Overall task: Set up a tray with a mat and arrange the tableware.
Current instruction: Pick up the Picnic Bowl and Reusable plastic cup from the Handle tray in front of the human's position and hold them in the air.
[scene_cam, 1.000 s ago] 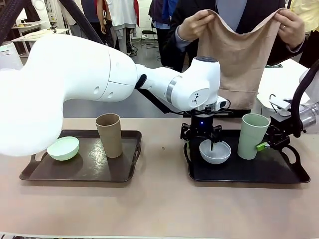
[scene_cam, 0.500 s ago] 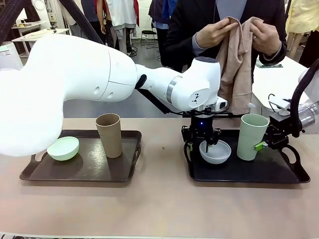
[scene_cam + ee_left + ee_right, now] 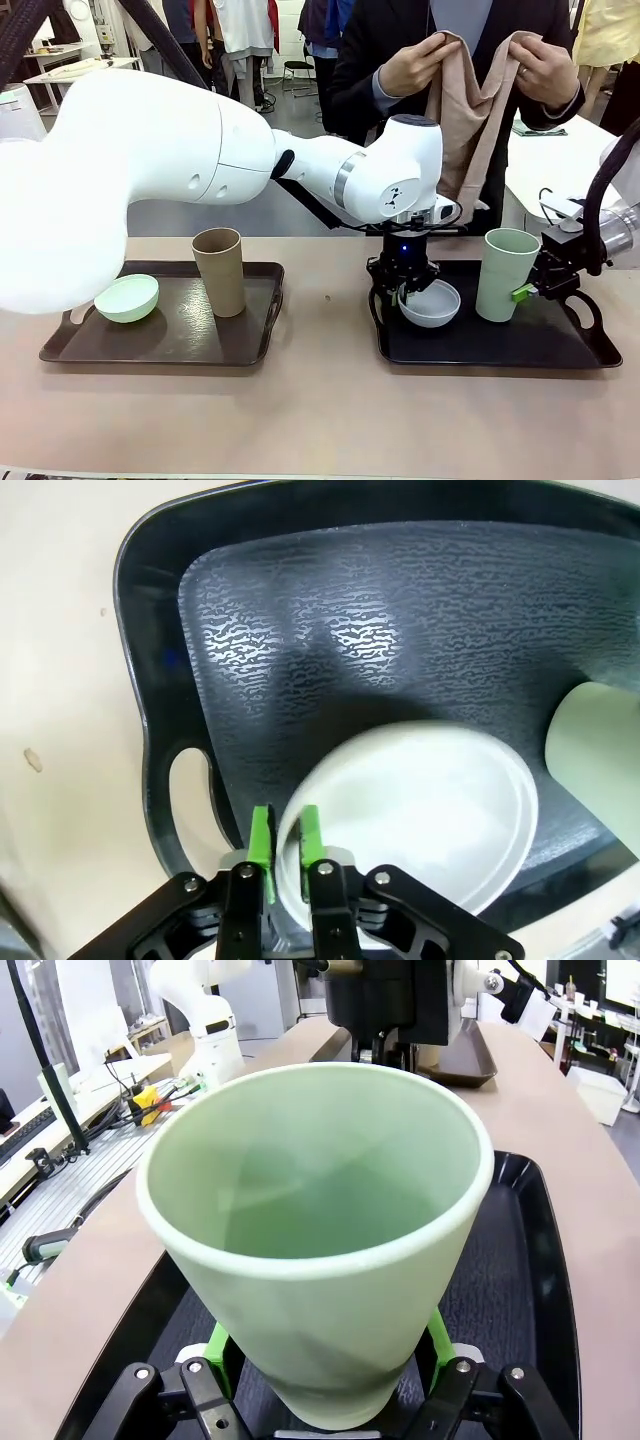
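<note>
White-grey bowl [image 3: 432, 304] now tilts off the black tray [image 3: 500, 347], rim newly pinched in the narrow jaws of the left gripper [image 3: 285, 832]. Rightward, the right gripper [image 3: 328, 1370] has clamped the pale green cup [image 3: 507, 272]; both seem ready to lift clear.

1. The front view sits on the robot's side of the table [image 3: 300, 420] and faces the person [image 3: 400, 40] across it. It stands far enough back to hold both the brown tray [image 3: 170, 335] and the black tray [image 3: 520, 345].
2. The left wrist view looks almost straight down along the left gripper [image 3: 285, 830], very close above the white-grey bowl [image 3: 430, 810].
3. The right wrist view looks low along the right gripper [image 3: 328, 1345], right up against the pale green cup [image 3: 320, 1250], facing the left arm [image 3: 385, 1000].
4. All three views share the black tray and the cup; the front and left wrist views share the bowl.
</note>
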You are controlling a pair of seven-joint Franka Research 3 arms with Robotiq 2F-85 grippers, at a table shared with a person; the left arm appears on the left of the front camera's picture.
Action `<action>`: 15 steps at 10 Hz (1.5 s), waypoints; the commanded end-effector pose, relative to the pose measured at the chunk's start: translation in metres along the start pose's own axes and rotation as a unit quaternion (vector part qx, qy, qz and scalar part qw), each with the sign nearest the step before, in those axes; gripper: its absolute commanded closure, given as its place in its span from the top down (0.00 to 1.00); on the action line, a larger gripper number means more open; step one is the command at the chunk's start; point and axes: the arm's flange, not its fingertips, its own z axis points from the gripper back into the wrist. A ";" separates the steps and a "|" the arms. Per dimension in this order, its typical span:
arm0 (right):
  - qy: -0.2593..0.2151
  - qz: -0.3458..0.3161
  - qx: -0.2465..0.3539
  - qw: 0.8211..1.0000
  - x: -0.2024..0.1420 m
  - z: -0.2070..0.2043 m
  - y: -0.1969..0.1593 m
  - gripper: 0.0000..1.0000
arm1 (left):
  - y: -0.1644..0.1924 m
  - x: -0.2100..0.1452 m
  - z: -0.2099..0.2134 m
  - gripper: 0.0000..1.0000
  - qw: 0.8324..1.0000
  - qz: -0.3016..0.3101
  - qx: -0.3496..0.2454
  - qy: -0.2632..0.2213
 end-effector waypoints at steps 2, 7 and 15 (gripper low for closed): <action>-0.006 0.014 -0.008 1.000 0.002 0.005 0.001 0.00 | -0.003 -0.002 0.006 0.00 1.000 0.006 0.013 -0.004; 0.012 0.071 -0.019 0.997 0.080 0.032 0.069 0.00 | -0.002 -0.036 0.078 0.00 0.999 -0.005 -0.028 -0.040; 0.031 0.094 -0.043 0.994 0.140 0.055 0.115 0.00 | -0.012 -0.052 0.167 0.00 0.995 -0.015 -0.038 -0.096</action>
